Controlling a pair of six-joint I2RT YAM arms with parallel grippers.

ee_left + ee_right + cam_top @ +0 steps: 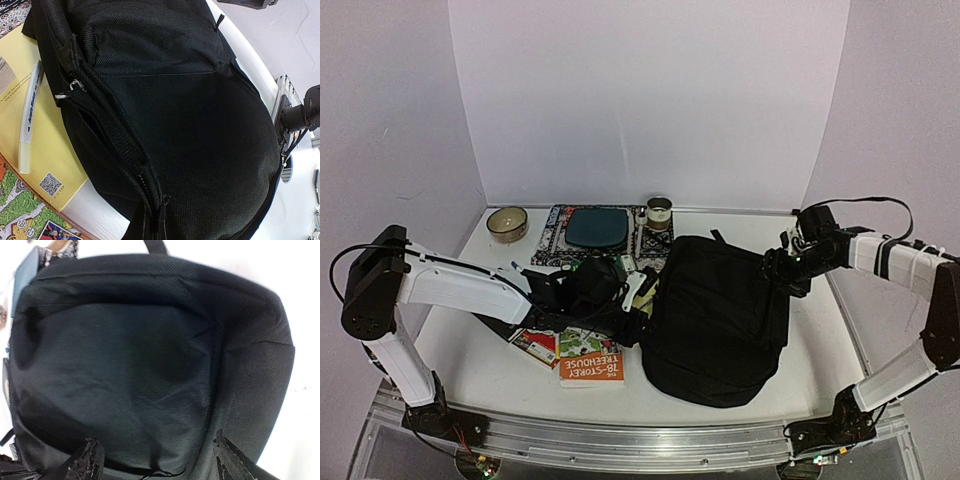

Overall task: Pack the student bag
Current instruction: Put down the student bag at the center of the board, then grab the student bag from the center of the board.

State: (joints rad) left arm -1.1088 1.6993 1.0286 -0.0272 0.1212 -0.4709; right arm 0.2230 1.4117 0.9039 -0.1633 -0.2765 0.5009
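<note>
The student bag [720, 320] is a large black backpack lying flat at centre right. My left gripper [632, 295] is at its left edge. In the left wrist view the bag [200, 125] fills the frame, with its zipper [145, 182] running down to the left gripper's black fingers at the bottom centre, closed together at the zipper edge. My right gripper [786, 268] is at the bag's upper right edge. In the right wrist view it [157, 465] is open, fingers [86, 460] wide apart over the bag [150, 365].
A yellow book [40, 150] with a white marker pen [30, 115] lies beside the bag. Picture books [590, 362] lie at the front left. A teal pad [598, 228] on a patterned mat, a bowl [507, 222] and a small cup [660, 212] stand at the back.
</note>
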